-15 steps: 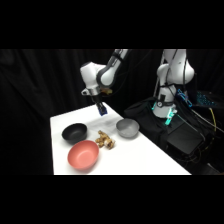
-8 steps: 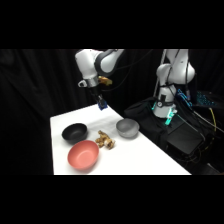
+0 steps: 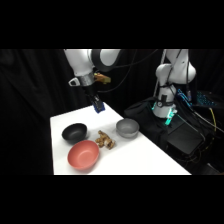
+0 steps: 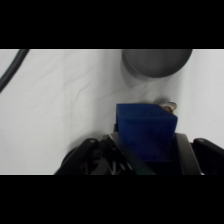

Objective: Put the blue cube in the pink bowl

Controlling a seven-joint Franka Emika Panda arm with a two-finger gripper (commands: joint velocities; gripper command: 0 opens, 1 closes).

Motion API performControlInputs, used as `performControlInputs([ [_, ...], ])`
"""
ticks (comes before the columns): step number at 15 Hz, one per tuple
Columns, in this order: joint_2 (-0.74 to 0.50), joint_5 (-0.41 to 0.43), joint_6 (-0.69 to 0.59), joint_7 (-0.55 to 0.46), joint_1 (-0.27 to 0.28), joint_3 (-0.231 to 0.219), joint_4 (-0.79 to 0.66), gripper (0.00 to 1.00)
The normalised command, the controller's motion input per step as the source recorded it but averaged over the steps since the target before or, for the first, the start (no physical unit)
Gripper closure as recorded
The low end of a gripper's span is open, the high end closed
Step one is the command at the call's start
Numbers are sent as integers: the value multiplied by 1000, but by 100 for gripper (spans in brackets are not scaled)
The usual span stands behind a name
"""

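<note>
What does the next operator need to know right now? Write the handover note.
End effector: shut on the blue cube, held in the air above the far end of the white table.
Pink bowl: empty, at the near edge, beside the black bowl and a tan lumpy object; grey bowl to the right.
Done: cube picked up.
Left: carry it over the pink bowl and release.

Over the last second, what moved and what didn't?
The gripper, shut on the blue cube, has lifted it higher above the table's far side. The pink bowl, black bowl, grey bowl and tan lumpy object stayed put.
</note>
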Motion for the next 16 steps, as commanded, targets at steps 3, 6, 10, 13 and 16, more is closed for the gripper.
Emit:
performControlInputs([
  [3,298,-88,-272,106,104,67,580,73],
  [6,303,-51,-176,55,64,55,543,73],
  [10,243,-23,-53,31,47,52,439,73],
  [13,223,43,51,39,49,65,373,73],
  [16,279,61,121,50,62,65,347,73],
])
